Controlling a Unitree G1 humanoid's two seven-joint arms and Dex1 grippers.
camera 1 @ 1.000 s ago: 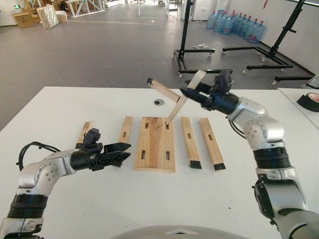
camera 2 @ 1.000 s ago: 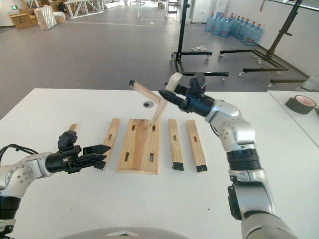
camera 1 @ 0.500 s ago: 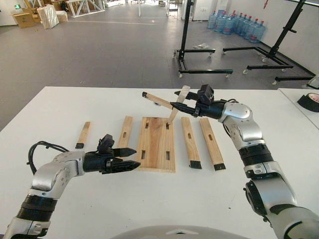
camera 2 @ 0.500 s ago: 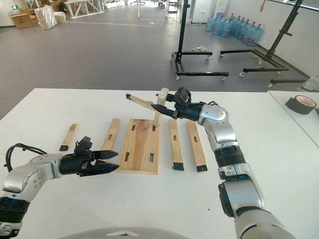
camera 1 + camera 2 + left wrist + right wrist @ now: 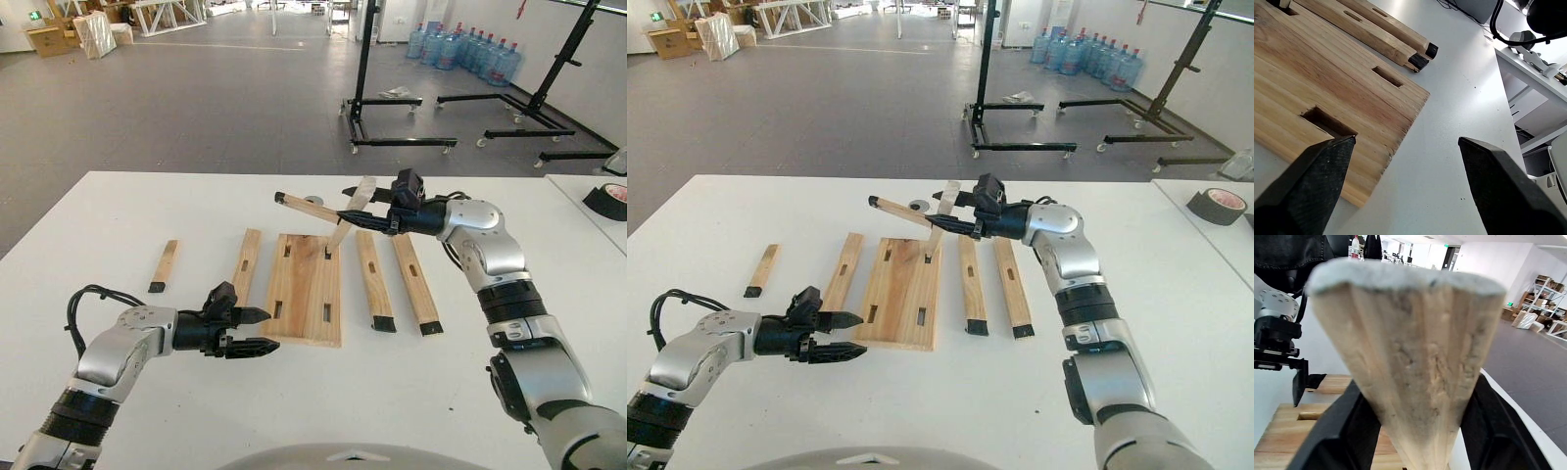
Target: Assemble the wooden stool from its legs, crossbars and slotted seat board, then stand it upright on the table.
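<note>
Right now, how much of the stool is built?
Hardly any. A crossbar looks joined to one leg, which the right gripper holds at a far slot of the seat board. The left gripper is open beside it. Three legs and a short bar lie loose.

I see the slotted seat board [image 5: 306, 289] lying flat on the table, pale wood with four slots. One leg [image 5: 246, 262] lies just left of it and two more [image 5: 373, 280] [image 5: 415, 282] just right, black-tipped at their near ends. A short crossbar [image 5: 164, 264] lies well apart on the left. A fourth leg [image 5: 345, 217] stands tilted at the board's far right slot, with another crossbar [image 5: 309, 205] jutting leftward from it.
</note>
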